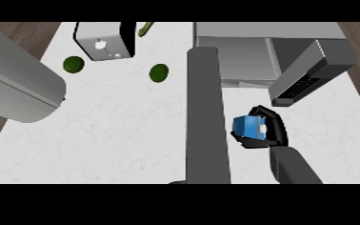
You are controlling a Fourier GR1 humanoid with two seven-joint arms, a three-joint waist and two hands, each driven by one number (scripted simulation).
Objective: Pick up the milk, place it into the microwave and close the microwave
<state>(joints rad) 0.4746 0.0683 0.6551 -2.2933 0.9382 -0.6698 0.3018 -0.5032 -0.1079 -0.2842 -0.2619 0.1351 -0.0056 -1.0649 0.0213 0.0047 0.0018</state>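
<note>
The milk (247, 126) is a small blue carton held low over the white counter (126, 124), right of the middle. My right hand (271, 129) is curled round it from the right, and its black fingers hide the carton's far side. The grey microwave (235, 40) stands at the back right, just beyond the hand. Its door (307, 73) is swung open toward the right, leaving the cavity (243, 62) open to view. My left hand does not show.
A long grey bar (208, 114) rises from the lower edge up the middle, close to the left of the milk. A silver toaster-like appliance (105, 40) stands at the back left. Two round green fruits (74, 64) (159, 72) lie near it. A big grey shape (25, 86) fills the left edge.
</note>
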